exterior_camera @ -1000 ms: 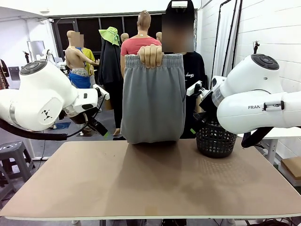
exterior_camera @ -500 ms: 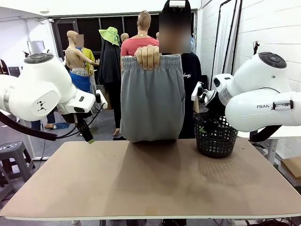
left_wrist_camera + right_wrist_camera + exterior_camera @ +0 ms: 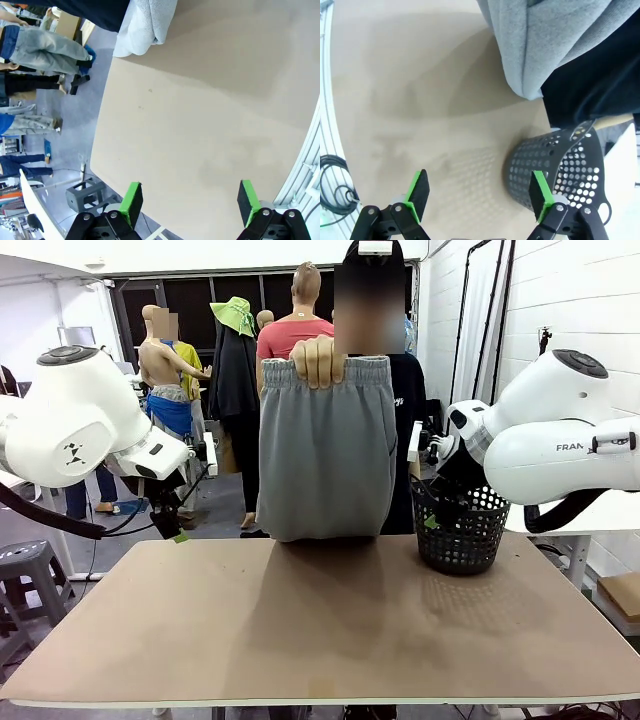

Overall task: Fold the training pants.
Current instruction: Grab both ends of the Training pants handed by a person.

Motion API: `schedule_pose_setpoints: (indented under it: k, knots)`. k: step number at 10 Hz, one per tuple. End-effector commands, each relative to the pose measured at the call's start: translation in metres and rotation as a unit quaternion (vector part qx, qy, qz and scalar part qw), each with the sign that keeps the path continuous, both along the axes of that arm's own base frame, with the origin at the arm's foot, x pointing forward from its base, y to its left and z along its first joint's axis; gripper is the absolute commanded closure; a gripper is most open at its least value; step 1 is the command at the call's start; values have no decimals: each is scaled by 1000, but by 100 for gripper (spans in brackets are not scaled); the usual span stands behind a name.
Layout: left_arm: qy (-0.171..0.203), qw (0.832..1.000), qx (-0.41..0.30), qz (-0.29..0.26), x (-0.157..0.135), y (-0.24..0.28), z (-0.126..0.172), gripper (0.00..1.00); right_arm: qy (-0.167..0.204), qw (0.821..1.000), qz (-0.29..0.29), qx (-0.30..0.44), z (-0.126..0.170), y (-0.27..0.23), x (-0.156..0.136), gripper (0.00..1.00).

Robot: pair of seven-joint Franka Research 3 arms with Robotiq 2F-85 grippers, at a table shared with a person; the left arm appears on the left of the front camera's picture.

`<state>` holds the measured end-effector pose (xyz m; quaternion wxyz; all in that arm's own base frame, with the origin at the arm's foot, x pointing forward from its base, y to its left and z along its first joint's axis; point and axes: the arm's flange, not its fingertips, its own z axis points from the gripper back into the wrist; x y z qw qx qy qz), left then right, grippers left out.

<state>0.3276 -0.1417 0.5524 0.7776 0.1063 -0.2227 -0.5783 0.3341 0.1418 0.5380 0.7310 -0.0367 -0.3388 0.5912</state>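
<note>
Since the earlier frames, the left tool (image 3: 190,200) has swung outward, away from the training pants (image 3: 322,450), and the right tool (image 3: 479,192) has drawn back toward the black mesh basket (image 3: 460,540). Note that both tools have their fingers spread wide apart and hold nothing. You will find the pants ahead of and between the two tools, well apart from each. They hang upright from a person's hand (image 3: 318,360) gripping the waistband, hem at the far edge of the worktop (image 3: 320,630). The basket stands on the worktop just beside the right tool.
</note>
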Motion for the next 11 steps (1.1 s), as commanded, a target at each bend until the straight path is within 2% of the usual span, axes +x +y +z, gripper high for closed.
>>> schedule_pose_setpoints:
  k: [1,3,4,5,6,7,8,10,11]
  knots:
    - [-3,1000,2,2,0,-2,-1,0,-12,1000,-3,2,0,0,0,0]
    - [0,1000,0,0,0,0,0,0,-3,1000,-1,0,1,0,0,0]
    - [-3,999,-8,-42,17,3,-1,0,-12,999,26,19,1,-2,10,0]
    - [-12,997,19,-80,35,7,0,0,-13,999,49,17,-1,-8,25,0]
    - [6,993,23,-119,48,7,0,0,-4,996,76,38,-1,-17,33,0]
    - [15,985,-4,-172,58,9,2,0,-3,993,106,55,-2,-23,45,0]
    - [4,980,-13,-198,66,11,1,0,-2,990,126,63,-2,-28,52,0]
    - [-37,971,-79,-225,79,10,3,0,-1,986,136,93,-4,-25,67,0]
    - [-46,965,-98,-239,89,10,2,0,-5,983,144,114,-7,-23,76,0]
